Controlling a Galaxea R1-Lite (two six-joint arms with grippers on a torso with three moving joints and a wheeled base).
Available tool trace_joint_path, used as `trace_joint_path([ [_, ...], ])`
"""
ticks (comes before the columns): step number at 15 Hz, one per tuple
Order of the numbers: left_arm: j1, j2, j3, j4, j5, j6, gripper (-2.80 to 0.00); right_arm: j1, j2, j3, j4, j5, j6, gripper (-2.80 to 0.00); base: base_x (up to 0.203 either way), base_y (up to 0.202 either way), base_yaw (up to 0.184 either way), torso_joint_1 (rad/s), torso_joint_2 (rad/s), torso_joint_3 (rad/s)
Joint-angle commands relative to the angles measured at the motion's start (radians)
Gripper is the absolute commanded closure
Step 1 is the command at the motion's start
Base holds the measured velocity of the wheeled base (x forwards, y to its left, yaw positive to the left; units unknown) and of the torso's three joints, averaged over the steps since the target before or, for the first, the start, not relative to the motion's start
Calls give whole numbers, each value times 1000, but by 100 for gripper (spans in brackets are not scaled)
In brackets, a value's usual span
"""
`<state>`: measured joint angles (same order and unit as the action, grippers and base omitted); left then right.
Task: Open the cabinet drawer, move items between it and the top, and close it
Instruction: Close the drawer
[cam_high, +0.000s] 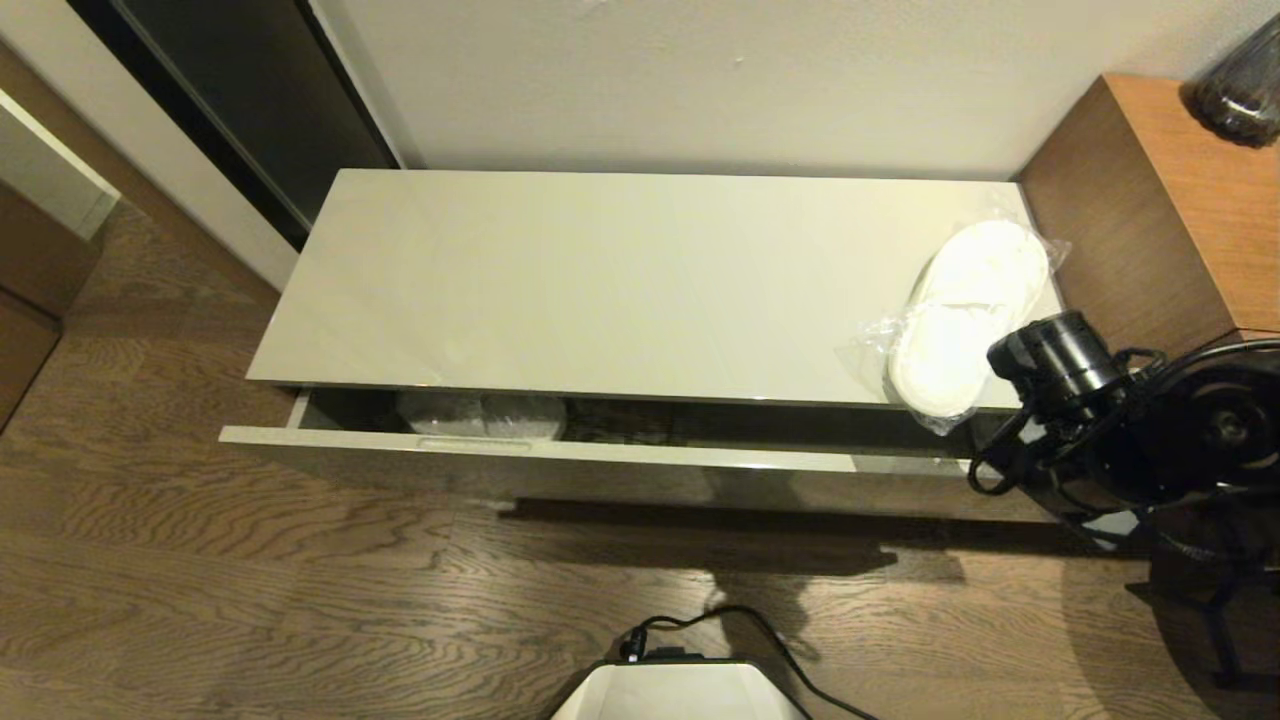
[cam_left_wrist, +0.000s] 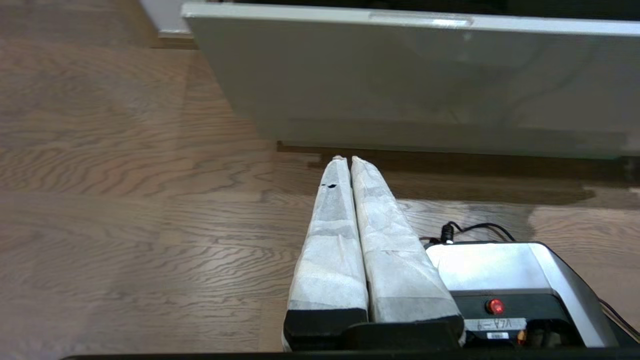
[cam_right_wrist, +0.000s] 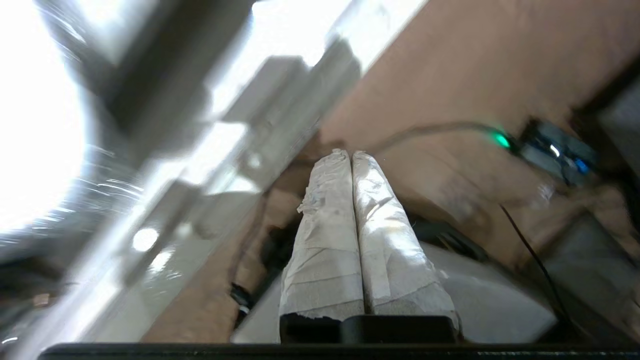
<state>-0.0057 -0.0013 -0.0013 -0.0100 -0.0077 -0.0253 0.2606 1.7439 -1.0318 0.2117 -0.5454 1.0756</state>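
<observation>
The long flat glossy beige-cream cabinet top fills the middle of the head view, and most of it is left bare, probably so there's room for things to be set down. Just below it, the wide cream-fronted drawer is seen pulled partway out, so only a narrow dark slot is exposed; that gap looks too slim for easy reaching, so it would likely need to be drawn further.

At the right end of the top, a pair of white slippers in a clear plastic bag is laid slantwise with its near end hanging a bit past the front edge. A second bagged white bundle can be made out inside the drawer, left of centre; it's presumably the other pair, though little of it is shown.

The right arm is seen at the right edge of the head view, close beside the overhanging bag. The right gripper is closed with nothing between its taped fingers. The left gripper is also pressed shut and empty, parked low over the wood floor in front of the drawer face.
</observation>
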Motion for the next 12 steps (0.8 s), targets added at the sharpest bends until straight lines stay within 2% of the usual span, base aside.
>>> trace_joint_path([
  [1, 0, 1, 0, -1, 0, -1, 0, -9, -32, -19, 5, 0, -3, 0, 0, 0, 0, 0, 0, 0],
  [5, 0, 1, 1, -1, 0, 0, 0, -12, 62, 48, -9, 8, 8, 0, 0, 0, 0, 0, 0, 0],
  [7, 0, 1, 0, -1, 0, -1, 0, -16, 127, 51, -31, 5, 16, 0, 0, 0, 0, 0, 0, 0],
  [10, 0, 1, 0, -1, 0, -1, 0, -24, 123, 38, -123, 0, 2, 0, 0, 0, 0, 0, 0, 0],
  [12, 0, 1, 1, -1, 0, -1, 0, -33, 124, 23, -127, -6, -2, 0, 0, 0, 0, 0, 0, 0],
])
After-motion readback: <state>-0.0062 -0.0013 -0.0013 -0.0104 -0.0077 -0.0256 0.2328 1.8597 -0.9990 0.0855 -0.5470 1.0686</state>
